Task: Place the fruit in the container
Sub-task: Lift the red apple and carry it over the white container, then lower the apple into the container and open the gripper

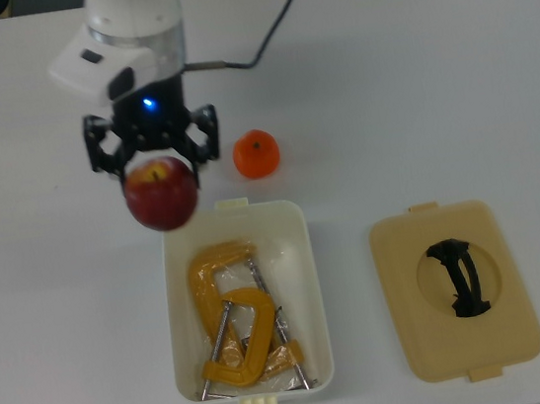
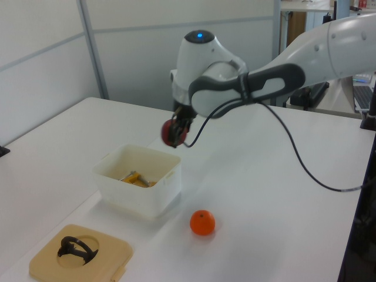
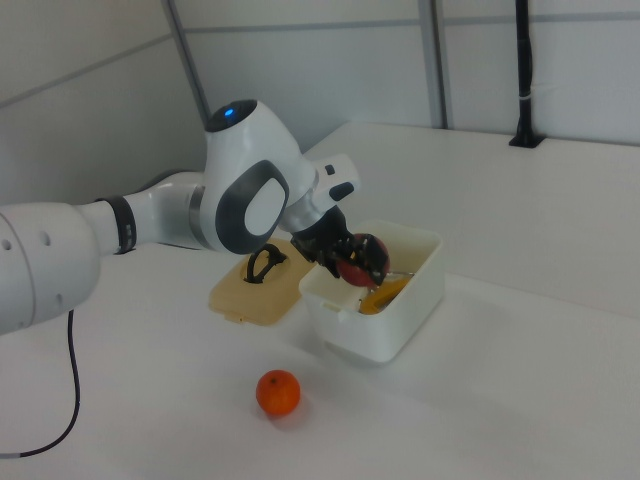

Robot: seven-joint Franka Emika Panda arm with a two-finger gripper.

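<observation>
My gripper is shut on the dark red apple and holds it in the air, over the near-top left corner of the white container in the top view. The orange rests on the table just beyond the container's top edge in the top view. Yellow C-clamps lie inside the container.
A flat beige lid with a black handle lies on the table at the top view's right of the container. A black cable trails from the arm across the table.
</observation>
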